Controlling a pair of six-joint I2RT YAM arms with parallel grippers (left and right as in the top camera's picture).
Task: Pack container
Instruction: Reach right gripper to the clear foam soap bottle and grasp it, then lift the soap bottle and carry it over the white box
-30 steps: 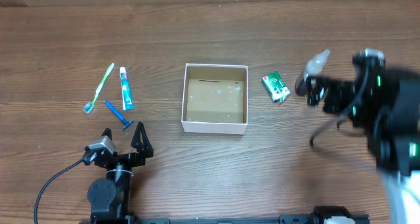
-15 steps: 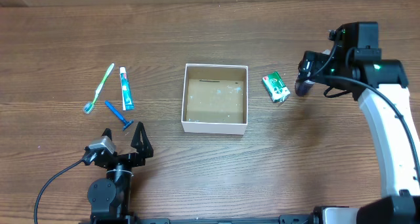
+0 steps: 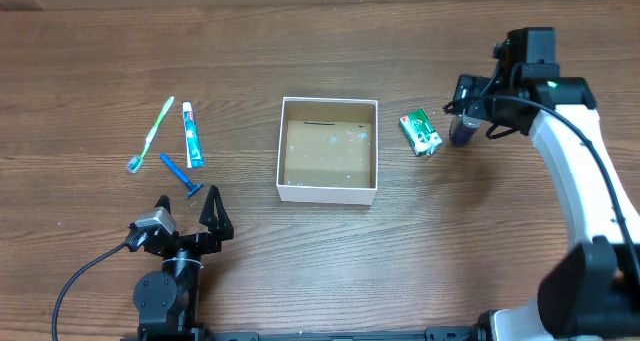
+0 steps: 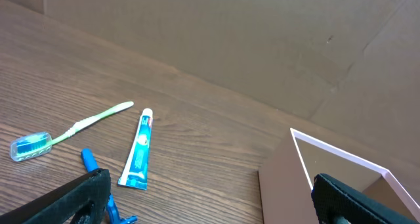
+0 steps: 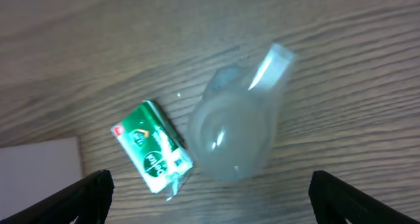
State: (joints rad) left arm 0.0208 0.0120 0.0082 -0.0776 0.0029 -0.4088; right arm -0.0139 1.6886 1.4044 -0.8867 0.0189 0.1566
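The container (image 3: 328, 192), a shallow white box with a brown speckled bottom, sits mid-table and holds nothing. Left of it lie a green toothbrush (image 3: 152, 131), a toothpaste tube (image 3: 191, 134) and a blue razor (image 3: 181, 175). Right of it lie a green packet (image 3: 421, 131) and a clear bottle (image 3: 462, 132). My right gripper (image 3: 468, 106) is open above the bottle. In the right wrist view the bottle (image 5: 236, 129) and packet (image 5: 152, 148) lie just beyond my open jaws (image 5: 210, 204). My left gripper (image 3: 190, 216) is open near the front edge, facing the razor (image 4: 98, 184).
The left wrist view shows the toothbrush (image 4: 72, 129), the toothpaste (image 4: 139, 148) and the container's near wall (image 4: 289, 178), with a cardboard backdrop behind the table. A corner of the container (image 5: 39, 178) shows in the right wrist view.
My right arm has come down over the bottle, now covering most of it from above. The left arm and all the objects have stayed still.
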